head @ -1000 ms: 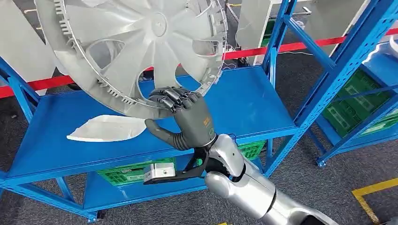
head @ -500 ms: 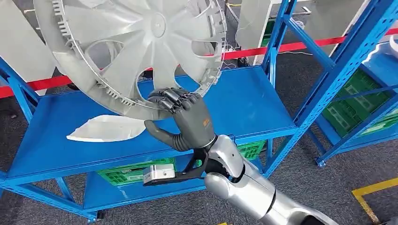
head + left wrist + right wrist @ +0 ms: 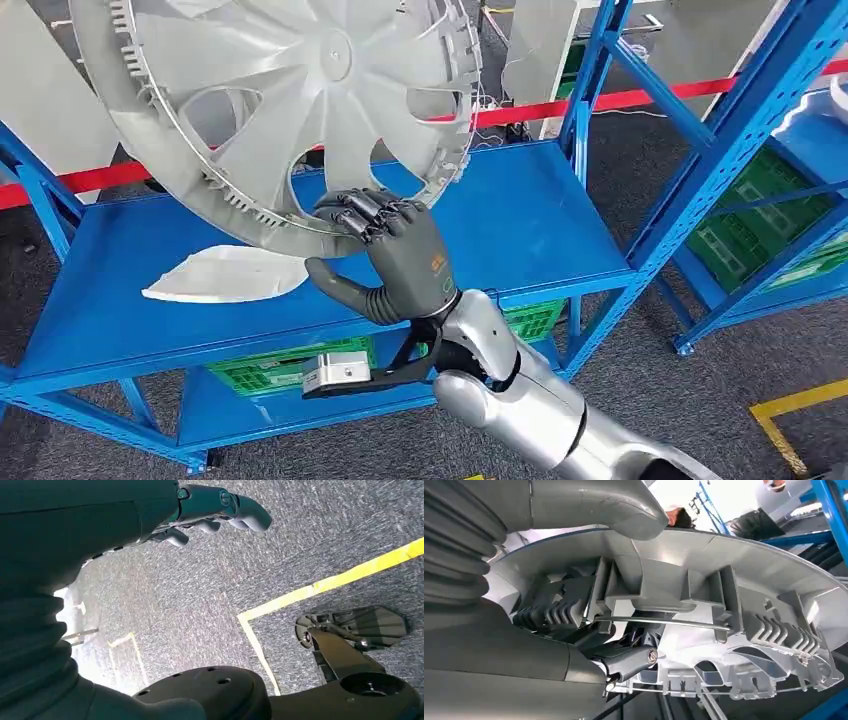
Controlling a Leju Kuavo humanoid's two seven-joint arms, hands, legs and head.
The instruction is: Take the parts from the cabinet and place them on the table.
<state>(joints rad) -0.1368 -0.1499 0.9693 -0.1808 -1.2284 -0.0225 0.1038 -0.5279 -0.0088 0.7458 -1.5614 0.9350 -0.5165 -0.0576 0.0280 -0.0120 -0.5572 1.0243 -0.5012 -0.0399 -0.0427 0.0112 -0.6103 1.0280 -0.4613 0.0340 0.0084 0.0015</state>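
Note:
A large silver-grey wheel cover with broad spokes stands tilted above the blue shelf. My right hand grips its lower rim, fingers curled over the edge and thumb below. In the right wrist view the thumb lies over the rim's outer face while dark fingers hook into the ribbed inner side of the wheel cover. A flat white part lies on the shelf to the left of that hand. My left hand hangs over grey carpet, fingers loosely bent, holding nothing.
Blue rack uprights stand to the right of the shelf. A second blue rack with green crates stands further right. Green crates sit on the lower shelf. Yellow floor tape marks the carpet.
The wheel cover has barely moved, and neither has my right hand, which keeps its grip on the rim.

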